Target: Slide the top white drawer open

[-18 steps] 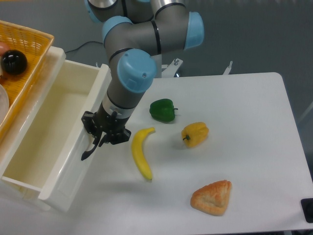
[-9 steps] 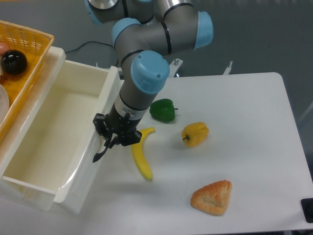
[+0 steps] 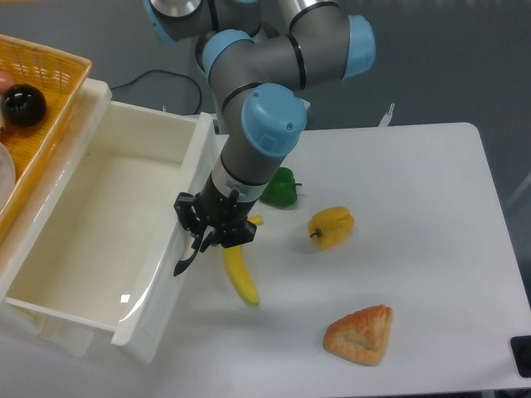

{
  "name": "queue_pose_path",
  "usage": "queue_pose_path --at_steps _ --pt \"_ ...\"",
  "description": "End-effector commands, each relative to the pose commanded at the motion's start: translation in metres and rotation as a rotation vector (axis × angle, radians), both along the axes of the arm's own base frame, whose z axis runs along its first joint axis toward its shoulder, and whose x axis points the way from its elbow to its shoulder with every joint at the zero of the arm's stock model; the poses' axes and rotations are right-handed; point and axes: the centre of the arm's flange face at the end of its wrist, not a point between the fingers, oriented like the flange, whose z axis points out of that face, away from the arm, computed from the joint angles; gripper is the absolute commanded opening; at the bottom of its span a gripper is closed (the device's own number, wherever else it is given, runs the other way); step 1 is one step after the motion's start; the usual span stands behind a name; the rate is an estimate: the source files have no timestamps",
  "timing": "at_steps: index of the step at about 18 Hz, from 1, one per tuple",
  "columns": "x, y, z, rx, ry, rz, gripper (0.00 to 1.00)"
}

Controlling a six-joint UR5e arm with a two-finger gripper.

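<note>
The top white drawer [image 3: 99, 224] stands pulled far out from the cabinet at the left, a deep white box with nothing inside. Its curved black handle [image 3: 189, 255] sticks out from the front panel [image 3: 170, 274]. My gripper [image 3: 203, 238] is shut on that handle, wrist pointing down beside the drawer front. The arm's grey and blue links rise behind it toward the top of the view. The lower drawer is hidden beneath the open one.
A banana [image 3: 240, 269] lies right beside the gripper, partly under it. A green pepper [image 3: 278, 188], a yellow pepper [image 3: 331, 226] and a pastry [image 3: 360, 333] lie on the white table. A yellow woven basket [image 3: 37, 91] with a black ball [image 3: 22, 105] sits atop the cabinet.
The gripper has moved right with the handle in it, and the drawer has slid further out of the cabinet. The drawer front now reaches almost to the banana.
</note>
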Motion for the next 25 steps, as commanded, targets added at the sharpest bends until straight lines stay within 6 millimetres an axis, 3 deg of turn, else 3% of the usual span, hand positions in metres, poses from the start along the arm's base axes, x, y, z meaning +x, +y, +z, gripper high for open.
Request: queue_pose_path --at_steps 3,5,8,10,19,21,25 --pt "0.0 0.0 0.0 0.0 0.0 0.001 0.23" --pt "0.0 0.0 0.0 0.0 -0.001 0.001 0.43" --pt "0.002 0.001 -0.001 -0.001 -0.002 -0.002 0.61" --pt "0.002 0.001 -0.001 -0.003 -0.003 -0.002 0.65" --pt "-0.001 -0.001 0.0 0.001 -0.003 0.003 0.65" --pt "-0.007 -0.005 0.005 0.01 0.002 0.015 0.72" --pt "-0.021 -0.012 0.014 0.028 0.016 0.038 0.73"
